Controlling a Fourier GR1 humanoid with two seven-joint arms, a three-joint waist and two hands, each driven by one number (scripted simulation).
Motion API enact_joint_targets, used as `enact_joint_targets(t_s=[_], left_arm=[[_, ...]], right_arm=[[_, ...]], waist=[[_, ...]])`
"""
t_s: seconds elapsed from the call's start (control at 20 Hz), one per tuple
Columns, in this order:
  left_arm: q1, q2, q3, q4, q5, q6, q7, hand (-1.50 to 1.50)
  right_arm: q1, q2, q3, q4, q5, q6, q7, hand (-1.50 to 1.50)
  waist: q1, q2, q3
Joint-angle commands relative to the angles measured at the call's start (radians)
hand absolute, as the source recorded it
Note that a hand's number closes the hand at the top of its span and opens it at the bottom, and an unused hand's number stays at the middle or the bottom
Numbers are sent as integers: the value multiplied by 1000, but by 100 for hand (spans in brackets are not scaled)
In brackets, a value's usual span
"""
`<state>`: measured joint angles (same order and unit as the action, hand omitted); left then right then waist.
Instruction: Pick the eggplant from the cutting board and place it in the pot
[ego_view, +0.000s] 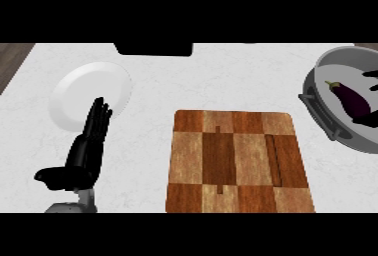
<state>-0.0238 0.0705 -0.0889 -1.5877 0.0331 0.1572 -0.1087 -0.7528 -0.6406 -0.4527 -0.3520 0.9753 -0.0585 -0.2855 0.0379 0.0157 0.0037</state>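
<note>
**Eggplant in the pot, pull-back pending**

Lying inside the grey pot (332, 75) at the right edge of the frame: the purple eggplant (353, 100), stem end toward the upper left, body running down and right. Black fingers of the right hand (371, 119) peeking in at the far right edge, some above the eggplant and some at its lower end; the hand already open around it. Checkered wooden cutting board (235, 162) at centre bottom, bare of the eggplant. At the left, the left hand (92, 135) resting with fingers straight and together, tips overlapping the lower rim of the white plate (88, 95); holding nothing.

Likely near the end of the task, only the pull-back remaining. Risks from here: dragging the eggplant back out over the pot wall if withdrawing before fully opening; catching the rim or the handle (317, 107) on the way out and shifting the pot toward the counter edge.
</note>
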Motion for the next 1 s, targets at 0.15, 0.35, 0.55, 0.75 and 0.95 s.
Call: enact_joint_targets(t_s=[0.15, 0.35, 0.55, 0.75, 0.95], left_arm=[[5, -18, -7, -5, -17, 24, -8, 0], [26, -5, 13, 12, 6, 0, -30, 0], [-3, -10, -15, 2, -11, -4, 0, 0], [-42, -2, 21, 61, 3, -13, -33, 0], [-27, -21, -5, 26, -38, 29, -16, 0]], right_arm=[[-50, 35, -250, 12, -282, 12, -197, -150], [-38, -60, -359, 58, -395, 121, -265, -150], [-67, -108, -412, 117, -447, 150, -201, -150], [-2, -156, -443, 132, -479, 165, -282, -150], [44, -200, -481, 146, -520, 198, -331, -150]], waist=[[-19, -6, 3], [-12, 0, 1], [4, 4, 2], [2, 8, 2], [4, 7, 4]])
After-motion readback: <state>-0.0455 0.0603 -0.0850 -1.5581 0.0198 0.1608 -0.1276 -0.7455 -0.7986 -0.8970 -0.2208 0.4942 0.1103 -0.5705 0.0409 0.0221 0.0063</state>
